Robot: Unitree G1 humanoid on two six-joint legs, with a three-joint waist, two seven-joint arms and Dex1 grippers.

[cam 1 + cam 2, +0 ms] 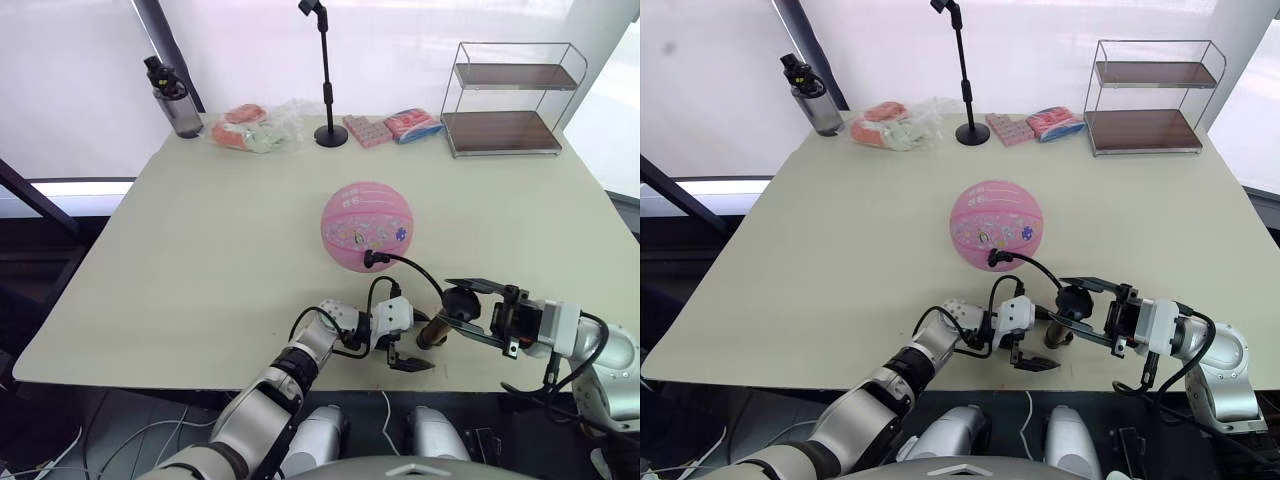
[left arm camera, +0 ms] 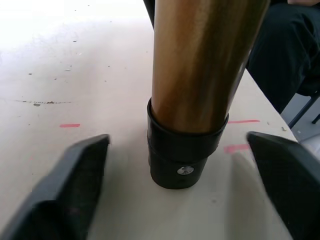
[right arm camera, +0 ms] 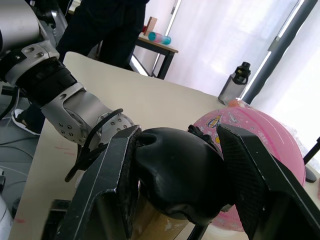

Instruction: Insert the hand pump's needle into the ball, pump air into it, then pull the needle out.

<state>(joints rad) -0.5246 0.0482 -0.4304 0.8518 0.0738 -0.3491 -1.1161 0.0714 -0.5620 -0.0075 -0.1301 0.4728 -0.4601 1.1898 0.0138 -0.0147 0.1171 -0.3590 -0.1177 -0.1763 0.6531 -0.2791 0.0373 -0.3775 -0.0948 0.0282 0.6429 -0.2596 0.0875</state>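
Right wrist view has the right gripper [image 3: 177,185] closed on the black T-handle [image 3: 175,175] of the bronze-gold metal hand pump [image 1: 434,331], upright near the table's front edge. Left gripper [image 2: 185,195] is wide open astride the base, not touching. Hose reaches the pink rubber ball [image 1: 366,226].

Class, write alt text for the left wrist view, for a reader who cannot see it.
The hand pump stands upright on the table, its bronze-gold barrel ending in a black base cap. The left end effector is open, one black finger on each side of the base without touching it.
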